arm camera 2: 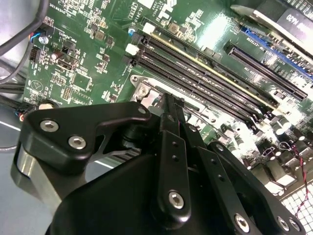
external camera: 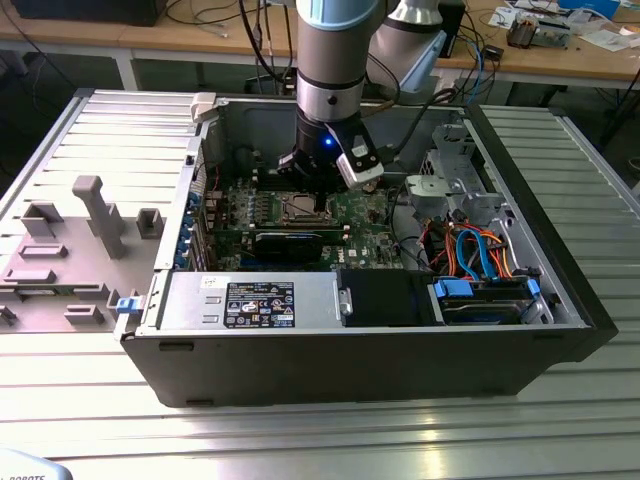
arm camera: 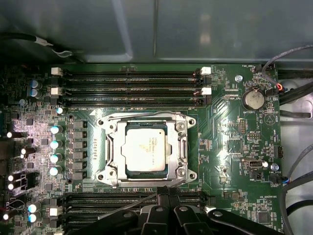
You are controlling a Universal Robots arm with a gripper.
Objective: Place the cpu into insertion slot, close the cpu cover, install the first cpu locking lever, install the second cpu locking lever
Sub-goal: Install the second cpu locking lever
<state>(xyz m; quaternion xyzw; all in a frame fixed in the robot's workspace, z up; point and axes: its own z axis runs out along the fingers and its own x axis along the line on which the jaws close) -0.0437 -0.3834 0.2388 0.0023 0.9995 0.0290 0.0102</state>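
Grey metal table holds an open computer case (external camera: 560, 250). Inside, the cpu (arm camera: 145, 150) already sits in the slot (arm camera: 113, 147), and the cover (arm camera: 182, 128) lies shut around it. Only one lever looks like it is not locked yet. Just beside the slot, the claw (arm camera 2: 168, 105) is pinched shut and holds nothing.

In the second wrist view we see the black, bolted metal gripper (arm camera 2: 168, 105) with its slim fingers (arm camera 2: 172, 147) drawn close together, tips down at the silver metal rim of the insertion slot (arm camera 2: 144, 90). Just beyond run long, narrow black memory slots (arm camera 2: 205, 73) across the green circuit board (arm camera 2: 88, 49); black cables (arm camera 2: 14, 29) curve at its edge.
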